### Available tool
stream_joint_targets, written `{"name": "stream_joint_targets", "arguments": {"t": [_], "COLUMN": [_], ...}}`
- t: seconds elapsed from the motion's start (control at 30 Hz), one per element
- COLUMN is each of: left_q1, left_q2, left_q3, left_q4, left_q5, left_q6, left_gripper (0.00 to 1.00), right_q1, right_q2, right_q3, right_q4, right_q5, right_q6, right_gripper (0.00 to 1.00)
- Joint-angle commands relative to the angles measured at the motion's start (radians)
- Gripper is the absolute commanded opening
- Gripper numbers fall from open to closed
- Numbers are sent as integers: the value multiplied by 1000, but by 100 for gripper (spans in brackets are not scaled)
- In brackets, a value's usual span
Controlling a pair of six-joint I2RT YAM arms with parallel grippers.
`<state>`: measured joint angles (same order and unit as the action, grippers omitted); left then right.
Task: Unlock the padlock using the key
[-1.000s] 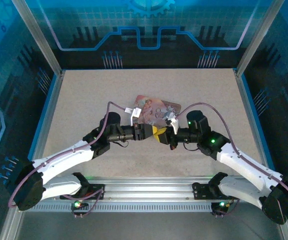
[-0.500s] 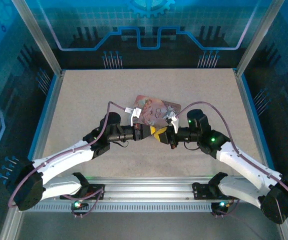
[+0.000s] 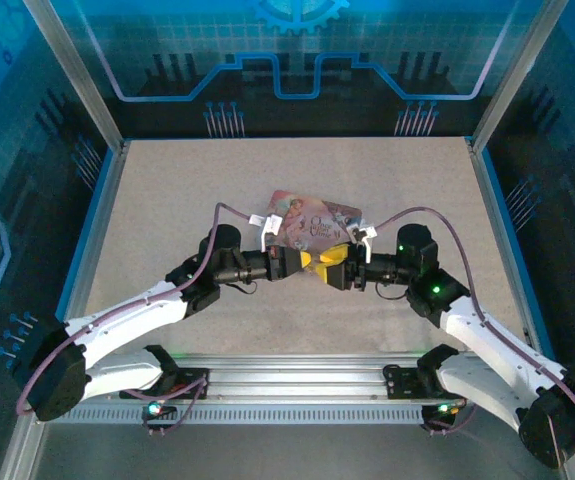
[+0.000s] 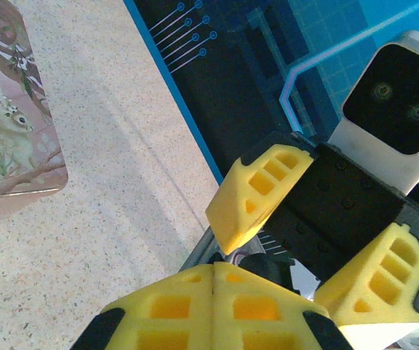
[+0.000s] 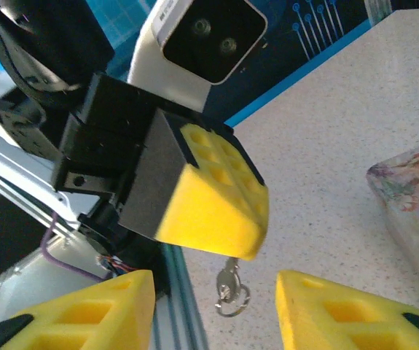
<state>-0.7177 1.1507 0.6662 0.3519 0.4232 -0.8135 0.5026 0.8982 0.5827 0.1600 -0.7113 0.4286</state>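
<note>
The key (image 5: 228, 283), a small silver piece with a wire ring dangling from it, sticks out from under the yellow fingertips (image 5: 220, 219) of my left gripper (image 3: 308, 262). That gripper is shut, its pads pressed flat together (image 4: 215, 268), with the key's upper end pinched between them. My right gripper (image 3: 336, 266) faces it from the right, a short gap away. It stands open, its two yellow fingers wide apart on either side of the key (image 5: 216, 278) without touching it. The padlock is hidden.
The pink illustrated tin (image 3: 312, 215) lies on the speckled table just behind both grippers, seen also at the left wrist view's edge (image 4: 12, 131). The aluminium front rail (image 3: 297, 375) runs along the near side. Blue walls (image 3: 297, 60) enclose the table.
My right gripper has let go, opened and drawn back to the right, away from the left fingertips it was pressed against. The left arm has stayed put.
</note>
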Motion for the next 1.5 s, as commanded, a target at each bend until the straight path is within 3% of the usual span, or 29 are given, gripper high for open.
{"name": "stream_joint_targets", "arguments": {"t": [0.0,0.7,0.93,1.47], "left_q1": [-7,-8,-9,-8], "left_q2": [-19,-17,-17,-28], "left_q3": [12,9,8,-2], "left_q4": [52,48,41,39], "left_q5": [-18,-27,-33,-52], "left_q6": [-16,-18,-14,-13], "left_gripper": [0,0,0,0], "right_q1": [-10,53,57,59], "right_q2": [18,103,98,92], "right_q3": [-19,-17,-11,-20], "right_q4": [80,104,133,116], "right_q5": [-42,-35,-28,-11], "right_q6": [59,80,84,86], "right_gripper": [49,46,39,11]}}
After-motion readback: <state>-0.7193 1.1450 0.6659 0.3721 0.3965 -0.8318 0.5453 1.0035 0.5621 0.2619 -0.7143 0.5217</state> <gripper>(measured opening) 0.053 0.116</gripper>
